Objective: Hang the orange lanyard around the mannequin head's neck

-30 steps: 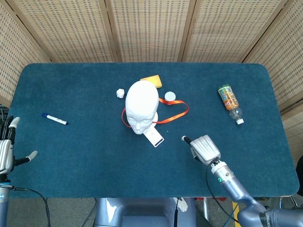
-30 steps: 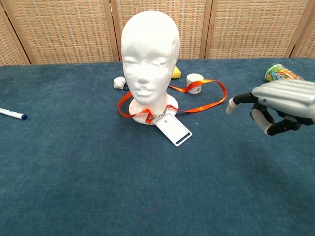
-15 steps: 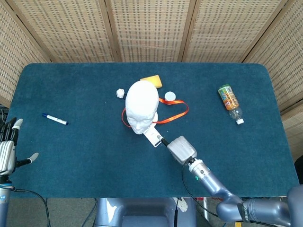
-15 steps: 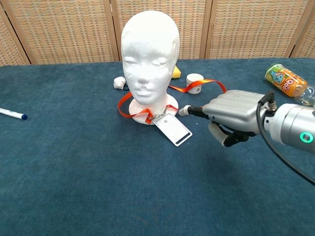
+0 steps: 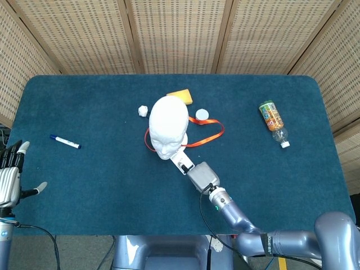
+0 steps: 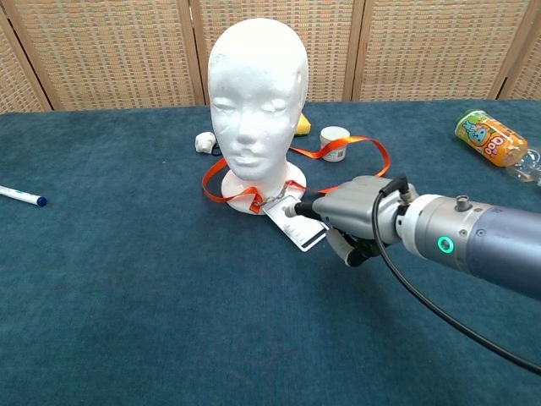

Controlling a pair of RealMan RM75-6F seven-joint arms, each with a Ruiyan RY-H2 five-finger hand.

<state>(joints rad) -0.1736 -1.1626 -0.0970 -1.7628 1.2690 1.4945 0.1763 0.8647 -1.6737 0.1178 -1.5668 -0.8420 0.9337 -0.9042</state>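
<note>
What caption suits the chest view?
Right hand reaching onto the badge card of the orange lanyard looped around the mannequin head.

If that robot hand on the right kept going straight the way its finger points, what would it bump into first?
Most likely the white badge card on the orange lanyard: the right robot hand has a fingertip at or over it already. Beyond it stands the mannequin head. Actual contact is unclear.

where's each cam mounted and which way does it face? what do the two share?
Head view: high above the near table edge, looking steeply down on the table; shows left hand and right hand with its arm.
Chest view: lower, above the near side of the table, looking obliquely down at the mannequin head; shows the right hand only.
Shared: mannequin head, orange lanyard, badge, marker, bottle.
</note>
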